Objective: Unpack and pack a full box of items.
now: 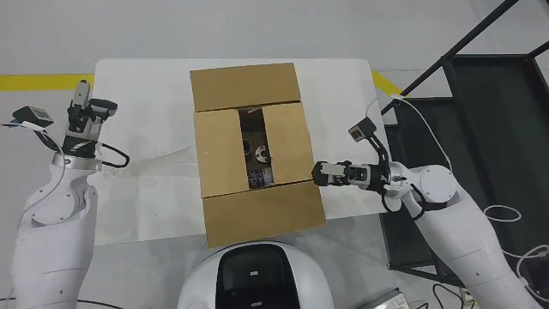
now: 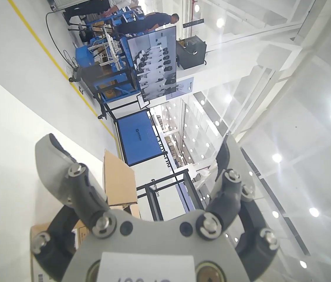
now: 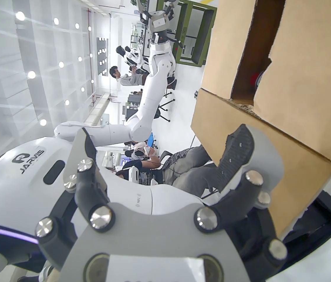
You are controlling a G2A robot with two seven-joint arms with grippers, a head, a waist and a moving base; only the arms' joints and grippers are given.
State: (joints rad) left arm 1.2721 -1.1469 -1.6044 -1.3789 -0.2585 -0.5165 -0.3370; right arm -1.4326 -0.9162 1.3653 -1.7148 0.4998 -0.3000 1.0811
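Both grippers have fingers apart and empty, box [image 1: 244, 94] just beside the right gripper [image 1: 317, 173] and well apart from the left gripper [image 1: 93, 103], so a fingertip may catch the near flap [image 1: 264, 215] edge and shove or crease the box instead of opening it.

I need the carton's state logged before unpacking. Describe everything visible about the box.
The box is brown cardboard. It stands upright at the middle of the white table. Its far and near flaps are folded outward. The two side flaps lie over the top, leaving a slot between them, and dark items show inside through the slot. The open right hand is close beside the box's near right corner; whether it touches the cardboard cannot be told.
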